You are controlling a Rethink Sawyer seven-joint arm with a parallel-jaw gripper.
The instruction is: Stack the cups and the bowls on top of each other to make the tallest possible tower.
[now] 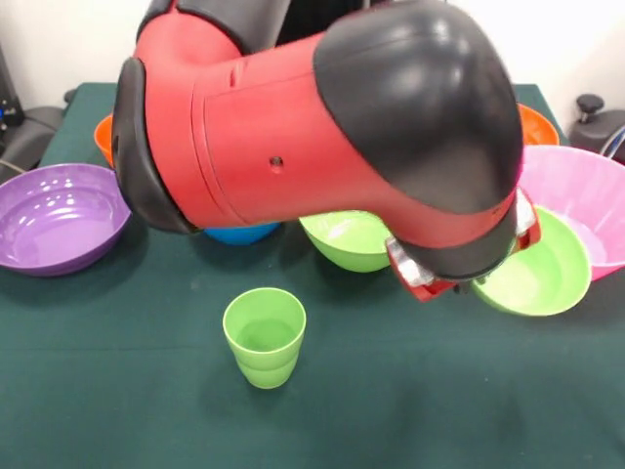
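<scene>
Lime cup (264, 349) upright, empty; purple bowl (57, 217) empty too.

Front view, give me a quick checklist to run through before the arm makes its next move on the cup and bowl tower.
1. Lime green cup upright, mouth up, standing alone on the table: ok.
2. Gripper visible and its state known: cannot tell; it is in view by the right green bowl, but its state can't be made out.
3. Any stack started: not ok; no visible piece sits on another.
4. Purple bowl upright and unobstructed: ok.
5. Two green bowls free to grasp: cannot tell; the arm covers part of each.
6. Pink bowl fully on the table: cannot tell; it is cut off at the picture's edge.
</scene>
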